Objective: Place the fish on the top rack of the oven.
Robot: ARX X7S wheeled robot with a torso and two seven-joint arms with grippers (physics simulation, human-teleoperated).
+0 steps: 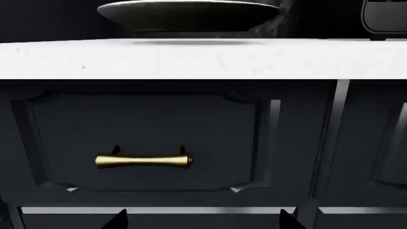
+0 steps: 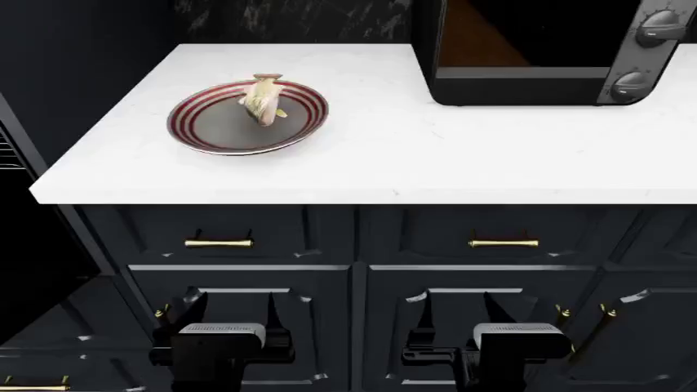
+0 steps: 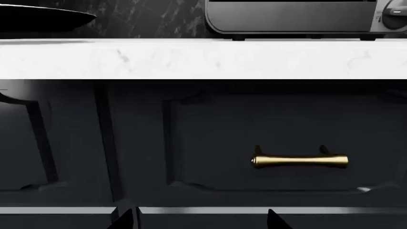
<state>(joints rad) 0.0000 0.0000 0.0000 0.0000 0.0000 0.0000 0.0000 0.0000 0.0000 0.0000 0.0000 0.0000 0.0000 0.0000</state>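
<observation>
Only the head view shows the fish (image 2: 264,100): it lies on the far side of a round plate (image 2: 207,135) with red rings and a grey centre, on the left part of the white, faintly speckled tabletop (image 2: 436,147), its yellowish body curved and its tail toward the back wall. Right of the plate, well apart, stands a black countertop appliance (image 2: 544,77) with grey knobs. The same view has both arms low before the dark cabinet fronts; the left pincer (image 2: 228,306) and the right pincer (image 2: 455,309) each hold their dark fingers spread apart, grasping nothing. At the far left edge, thin wire bars (image 2: 9,155) show in a dark opening, too cut off to tell more. The left wrist view looks level at the tabletop's thick edge, with the plate seen edge-on as a shallow dark disc, the fish hidden; below is a panelled black drawer with a brass, bone-shaped handle (image 1: 144,161). The right wrist view shows another such handle (image 3: 300,160) and the appliance's base above the slab.
</observation>
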